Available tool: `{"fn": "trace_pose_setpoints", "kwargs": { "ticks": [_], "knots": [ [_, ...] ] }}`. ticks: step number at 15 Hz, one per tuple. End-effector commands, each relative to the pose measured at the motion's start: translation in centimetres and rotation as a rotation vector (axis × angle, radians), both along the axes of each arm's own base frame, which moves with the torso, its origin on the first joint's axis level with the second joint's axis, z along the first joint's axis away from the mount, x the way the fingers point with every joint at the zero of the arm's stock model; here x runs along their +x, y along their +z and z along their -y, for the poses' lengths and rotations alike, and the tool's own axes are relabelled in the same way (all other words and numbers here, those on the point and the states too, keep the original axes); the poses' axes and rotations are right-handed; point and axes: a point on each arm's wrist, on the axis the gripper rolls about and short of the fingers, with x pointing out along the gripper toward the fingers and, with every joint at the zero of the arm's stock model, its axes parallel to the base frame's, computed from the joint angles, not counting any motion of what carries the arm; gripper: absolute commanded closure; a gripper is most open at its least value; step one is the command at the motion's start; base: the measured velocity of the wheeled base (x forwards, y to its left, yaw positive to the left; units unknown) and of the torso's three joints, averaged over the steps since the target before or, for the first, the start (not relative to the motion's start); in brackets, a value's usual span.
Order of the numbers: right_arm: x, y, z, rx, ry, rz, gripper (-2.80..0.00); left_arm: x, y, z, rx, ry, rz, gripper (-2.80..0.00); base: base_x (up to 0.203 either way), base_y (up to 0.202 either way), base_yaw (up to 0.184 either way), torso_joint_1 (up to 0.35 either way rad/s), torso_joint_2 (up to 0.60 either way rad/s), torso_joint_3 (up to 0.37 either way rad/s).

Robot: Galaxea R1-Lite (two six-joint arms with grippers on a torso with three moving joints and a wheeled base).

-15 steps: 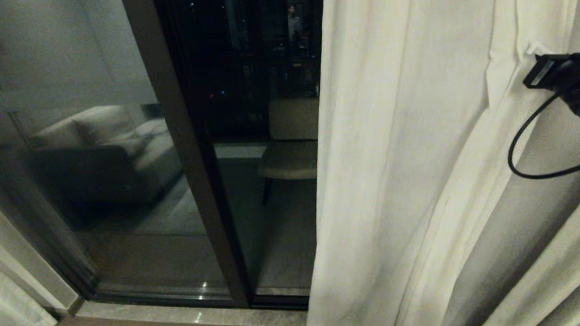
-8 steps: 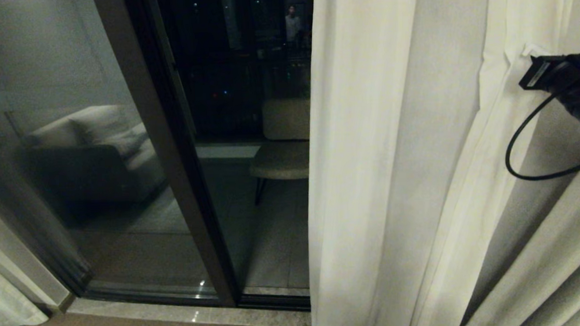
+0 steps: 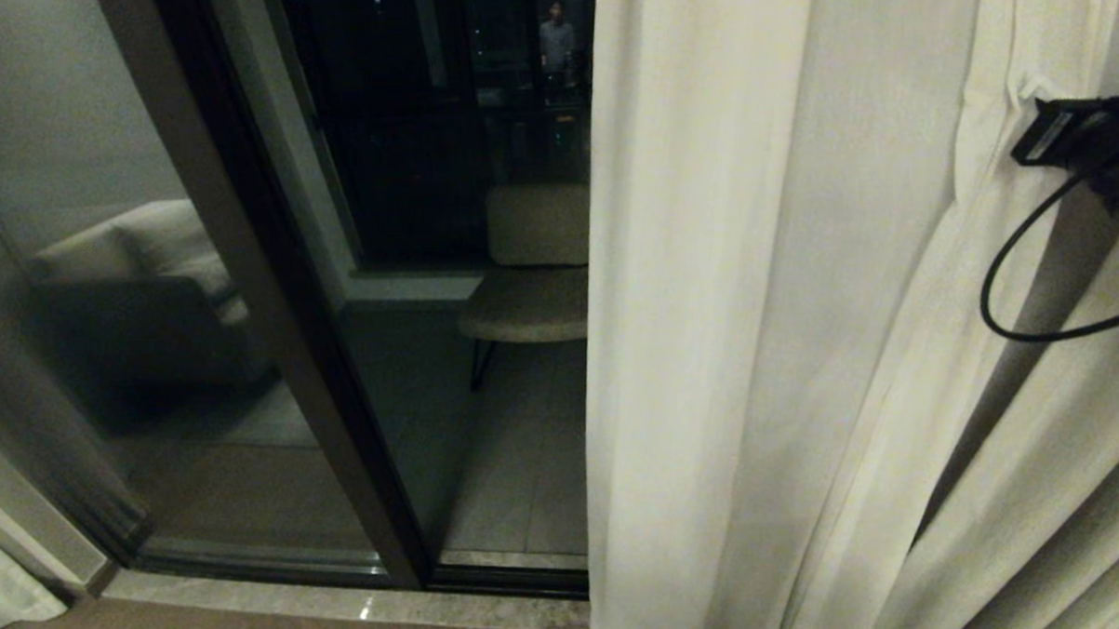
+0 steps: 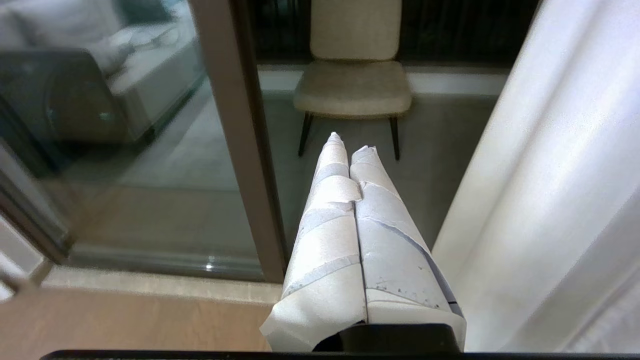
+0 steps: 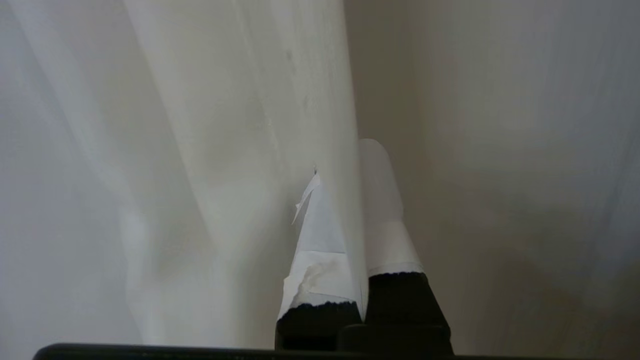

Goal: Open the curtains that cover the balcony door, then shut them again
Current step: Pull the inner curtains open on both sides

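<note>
The right gripper (image 5: 350,200), at the scene's far right, is clenched on a fold of the cream curtain (image 3: 754,298), which hangs right of the uncovered balcony door (image 3: 270,297), while the left gripper (image 4: 348,145) is pressed closed, empty.

No text, label, brand, number or sign could be read anywhere in these views.

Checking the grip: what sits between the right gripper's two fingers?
A fold of the curtain is pinched between the right gripper's taped fingers, shown in the right wrist view.
</note>
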Motion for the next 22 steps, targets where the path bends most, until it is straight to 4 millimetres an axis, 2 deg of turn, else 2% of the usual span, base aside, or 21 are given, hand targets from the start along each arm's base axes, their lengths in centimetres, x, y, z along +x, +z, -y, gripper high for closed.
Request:
{"fn": "trace_pose_setpoints", "kwargs": {
  "ticks": [1, 3, 9, 13, 16, 22],
  "knots": [
    [0.0, 0.0, 0.0, -0.001, 0.0, 0.002, 0.0, 0.0, 0.0, 0.0, 0.0, 0.0, 0.001, 0.0, 0.0, -0.187, 0.003, 0.034, 0.01, -0.007],
    [-0.1, 0.0, 0.0, 0.001, 0.001, 0.002, 0.0, 0.0, 0.0, 0.0, 0.0, 0.0, 0.0, 0.0, 0.0, -0.123, -0.001, -0.005, 0.0, 0.001],
    [-0.1, 0.2, 0.0, 0.0, -0.001, 0.008, 0.0, 0.0, 0.0, 0.0, 0.0, 0.001, 0.0, 0.0, 0.0, 0.0, 0.0, 0.0, 0.0, 0.0],
    [-0.3, 0.3, 1.1, 0.0, -0.033, 0.012, 0.0, 0.0, 0.0, 0.0, 0.0, 0.001, 0.001, 0.0, 0.0, 0.0, 0.0, 0.0, 0.0, 0.0],
    [-0.8, 0.5, 3.7, -0.001, -0.11, 0.018, 0.0, 0.0, 0.0, 0.0, 0.0, 0.001, 0.0, 0.0, 0.0, 0.0, 0.0, 0.0, 0.0, 0.0],
    [-2.8, 0.7, 11.6, 0.015, -0.335, 0.037, 0.0, 0.0, 0.0, 0.0, 0.0, 0.001, 0.001, 0.0, 0.0, 0.0, 0.0, 0.0, 0.0, 0.0]
  ]
}}
